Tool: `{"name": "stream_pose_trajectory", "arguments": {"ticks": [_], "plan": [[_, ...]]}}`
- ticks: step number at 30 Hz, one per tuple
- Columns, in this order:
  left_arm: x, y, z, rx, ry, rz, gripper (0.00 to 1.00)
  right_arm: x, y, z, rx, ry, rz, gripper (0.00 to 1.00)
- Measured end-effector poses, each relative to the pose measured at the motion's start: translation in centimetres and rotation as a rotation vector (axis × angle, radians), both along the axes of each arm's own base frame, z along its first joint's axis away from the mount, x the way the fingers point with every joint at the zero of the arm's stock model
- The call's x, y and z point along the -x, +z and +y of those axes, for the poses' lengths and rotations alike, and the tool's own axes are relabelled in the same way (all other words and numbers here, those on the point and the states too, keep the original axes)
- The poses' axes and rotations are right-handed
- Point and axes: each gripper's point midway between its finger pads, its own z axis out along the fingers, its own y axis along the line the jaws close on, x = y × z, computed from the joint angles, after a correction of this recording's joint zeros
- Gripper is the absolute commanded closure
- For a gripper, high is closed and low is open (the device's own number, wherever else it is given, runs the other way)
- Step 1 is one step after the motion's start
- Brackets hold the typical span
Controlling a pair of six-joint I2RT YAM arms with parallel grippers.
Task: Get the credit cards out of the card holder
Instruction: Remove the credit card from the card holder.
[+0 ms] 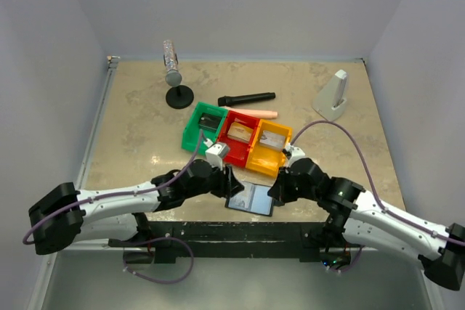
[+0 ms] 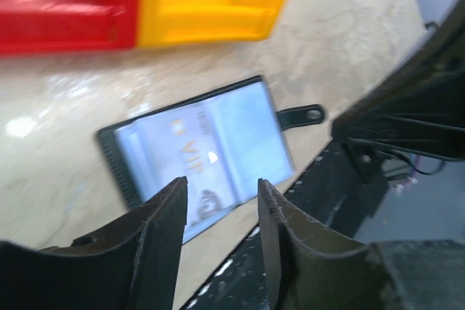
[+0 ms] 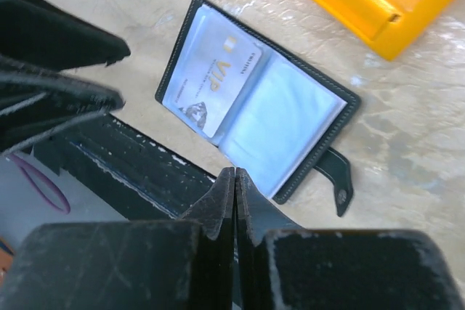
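The card holder (image 1: 251, 200) lies open and flat on the table near its front edge, black outside with bluish clear sleeves inside. A pale credit card marked VIP (image 3: 214, 81) sits in one sleeve; the other sleeve (image 3: 280, 125) looks empty. The holder's black tab (image 3: 338, 176) sticks out at one side. My left gripper (image 2: 221, 183) hovers open well above the holder's (image 2: 211, 143) left side, nothing between its fingers. My right gripper (image 3: 235, 172) is shut and empty, its tip just short of the holder's (image 3: 276, 114) edge. In the top view both grippers, left (image 1: 231, 183) and right (image 1: 280, 188), flank the holder.
Green (image 1: 203, 127), red (image 1: 236, 138) and yellow (image 1: 267, 149) bins stand in a row just behind the holder. Farther back are a black marker-like stick (image 1: 247, 98), a peach stick (image 1: 254, 112), a silvery cylinder on a black stand (image 1: 174, 70) and a white wedge (image 1: 333, 96). A black rail (image 1: 240, 230) borders the near edge.
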Motion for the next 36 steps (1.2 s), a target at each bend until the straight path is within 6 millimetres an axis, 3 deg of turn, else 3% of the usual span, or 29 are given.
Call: {"name": "stream_pose_trajectory", "arguments": {"ticks": [4,7,9,11,22,36], "plan": [[-0.6,-4.0,3.9,-0.073,0.101,0.047,0.66,-0.1,-1.0,2.0,0.002,0.049,0.035,1.00],[-0.1,-6.5,5.7,-0.133,0.124,0.084,0.72,-0.5,-1.8,3.4,-0.002,0.069,0.056,1.00],[0.1,-7.1,6.0,-0.150,0.127,0.098,0.73,-0.8,-2.6,4.2,0.001,0.070,0.073,1.00],[0.1,-7.1,5.9,-0.149,0.127,0.098,0.73,-1.0,-3.4,4.8,0.002,0.068,0.092,0.99],[-0.1,-6.6,5.1,-0.107,0.114,0.083,0.73,-1.6,-6.0,6.1,-0.038,0.002,0.142,0.67],[0.1,-6.7,4.5,-0.093,0.093,0.092,0.72,-1.8,-7.9,6.6,0.000,-0.010,0.187,0.64]]}}
